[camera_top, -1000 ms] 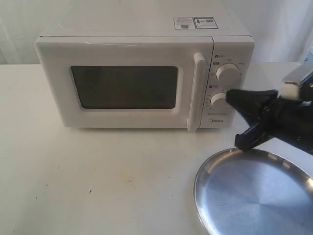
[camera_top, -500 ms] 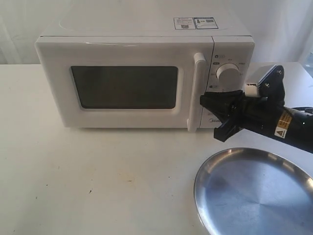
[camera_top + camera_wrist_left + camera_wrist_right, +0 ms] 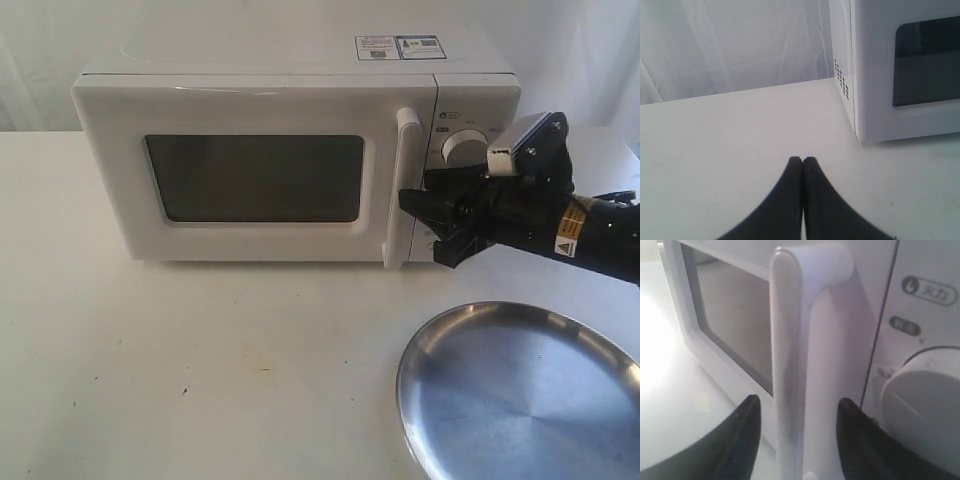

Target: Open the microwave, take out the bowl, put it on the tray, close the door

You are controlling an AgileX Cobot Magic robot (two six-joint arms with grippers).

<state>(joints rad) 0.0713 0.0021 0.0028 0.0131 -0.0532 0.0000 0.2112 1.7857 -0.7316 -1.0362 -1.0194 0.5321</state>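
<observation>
The white microwave [image 3: 290, 100] stands at the back of the table with its door [image 3: 250, 175] closed. My right gripper [image 3: 425, 225] is open at the vertical bar handle [image 3: 403, 190]. In the right wrist view the handle [image 3: 790, 365] runs between the two black fingers [image 3: 747, 425], with gaps on both sides. The shiny silver tray [image 3: 520, 395] lies at the front right, with nothing on it. The bowl is hidden. My left gripper [image 3: 802, 160] is shut on nothing, well above the table beside the microwave's side [image 3: 842, 60].
Two round knobs [image 3: 462, 148] sit right of the handle, the lower one hidden behind my right arm. White curtain hangs behind the table. Bare white tabletop [image 3: 200, 370] stretches in front of the microwave.
My right arm has swung left from over the tray's far edge to the door handle, and its open fingers now straddle the bar. The door has stayed closed.
</observation>
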